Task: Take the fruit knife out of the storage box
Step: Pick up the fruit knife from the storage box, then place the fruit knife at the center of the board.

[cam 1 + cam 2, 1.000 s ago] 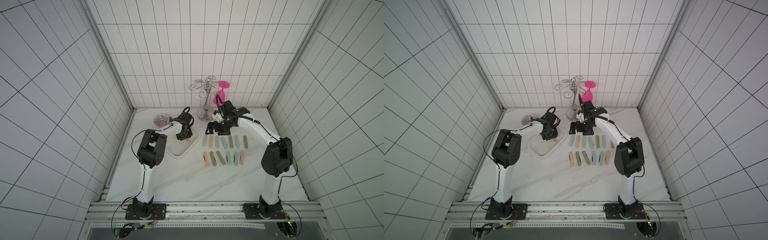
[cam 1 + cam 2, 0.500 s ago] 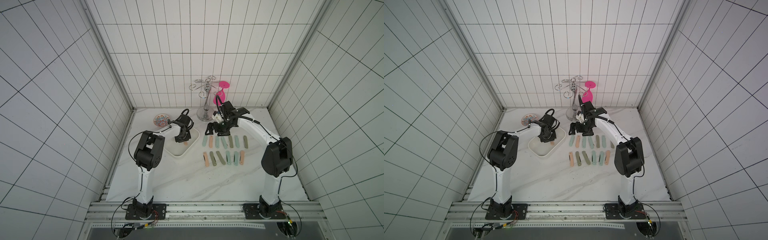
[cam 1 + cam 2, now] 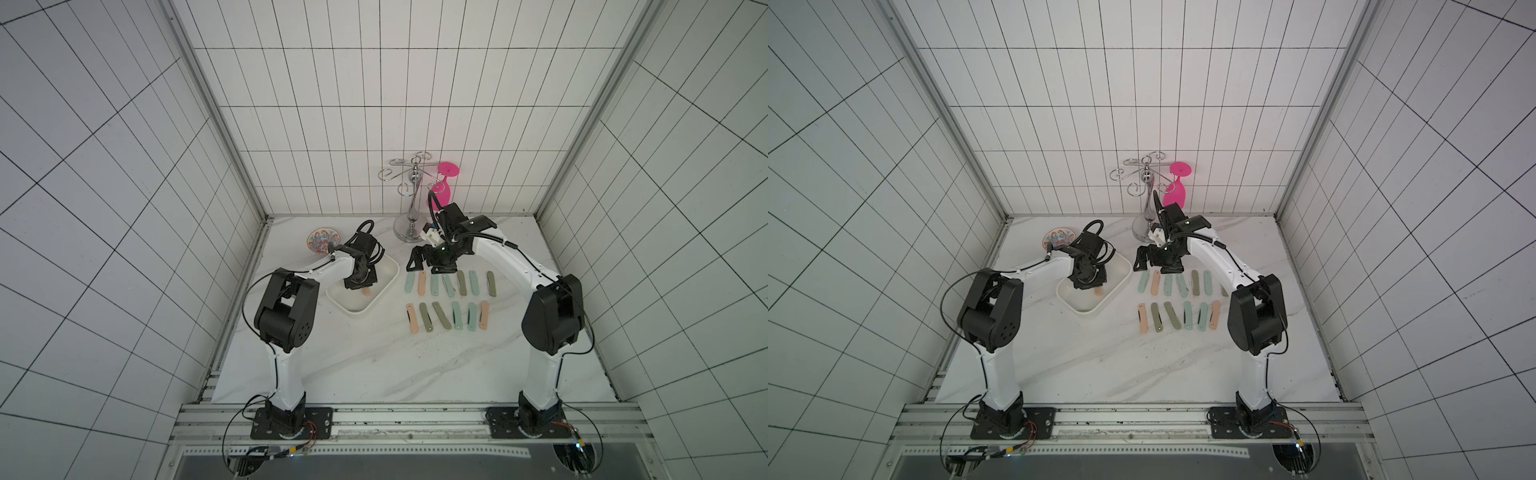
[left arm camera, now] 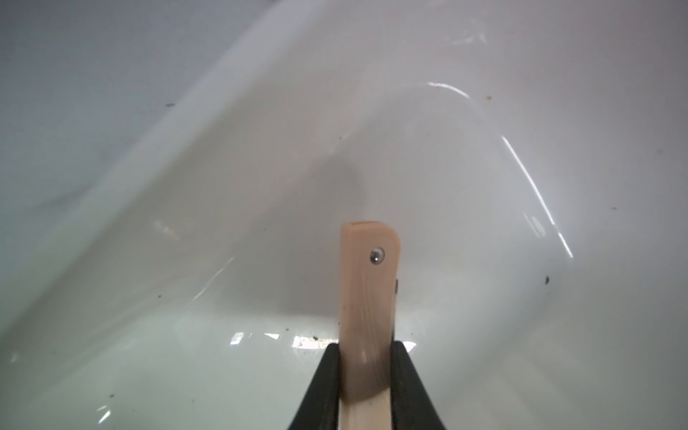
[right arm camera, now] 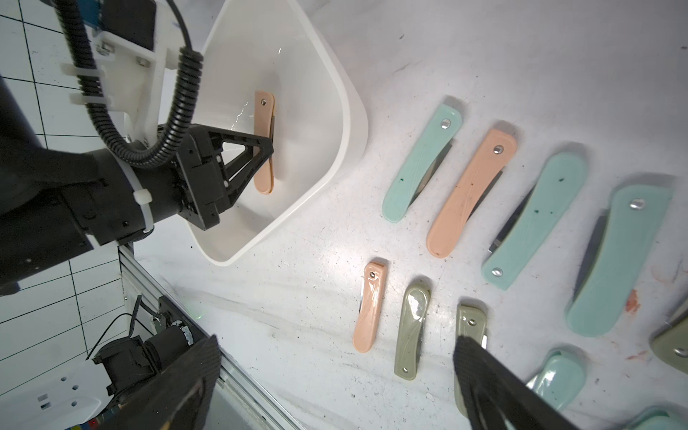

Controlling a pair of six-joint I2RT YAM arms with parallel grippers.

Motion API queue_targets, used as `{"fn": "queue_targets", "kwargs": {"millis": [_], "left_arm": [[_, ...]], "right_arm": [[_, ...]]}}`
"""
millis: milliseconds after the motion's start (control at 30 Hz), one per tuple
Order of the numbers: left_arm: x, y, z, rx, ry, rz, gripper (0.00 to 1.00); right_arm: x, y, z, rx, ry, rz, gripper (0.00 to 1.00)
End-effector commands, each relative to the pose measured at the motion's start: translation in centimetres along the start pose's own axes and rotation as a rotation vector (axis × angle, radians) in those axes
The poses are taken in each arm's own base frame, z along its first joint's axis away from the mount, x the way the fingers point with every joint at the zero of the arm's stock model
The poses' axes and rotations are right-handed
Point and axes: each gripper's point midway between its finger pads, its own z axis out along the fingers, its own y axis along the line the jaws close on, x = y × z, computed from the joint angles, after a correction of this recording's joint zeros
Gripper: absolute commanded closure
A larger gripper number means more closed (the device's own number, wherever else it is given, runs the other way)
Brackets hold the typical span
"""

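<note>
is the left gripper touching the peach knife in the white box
Touching. In the left wrist view the black fingers of the left gripper press against both sides of the peach fruit knife, with no gap.

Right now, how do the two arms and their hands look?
The left arm and right arm have white links and bulky black joint housings. The left hand and right hand are black, with triangular open-frame fingers. Black ribbed cables loop at the wrists, held by white ties.

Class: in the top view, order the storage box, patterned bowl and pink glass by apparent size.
1. storage box.
2. patterned bowl and pink glass look alike; the glass hangs above the table, so unranked.
</note>
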Motion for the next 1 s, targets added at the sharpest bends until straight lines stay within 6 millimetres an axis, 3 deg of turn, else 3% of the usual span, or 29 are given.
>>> {"fn": "queue_targets", "kwargs": {"millis": [0,133,267,633,967], "left_arm": [[-1.5,-0.2,-1.7,0.046,-0.069,-0.001,0.84],[-1.5,-0.1,-2.7,0.078,-0.088,-0.005,0.84],[-1.5,-0.6,-4.0,0.128,-0.103,0.004,0.84],[-0.5,-3.0,-8.0,0.322,-0.115,0.047,0.84],[0.8,-3.8,-9.5,0.406,-0.105,0.046,0.84]], "right_arm": [[0.3,0.5,1.0,-0.029,0.023,0.018,0.09],[0.0,1.0,1.6,-0.069,0.023,0.038,0.25],[-0.7,2.2,2.5,-0.139,0.026,0.049,0.33],[-3.4,5.4,5.6,-0.294,0.034,0.045,0.34],[-6.3,7.5,5.9,-0.383,-0.019,0.038,0.34]]}}
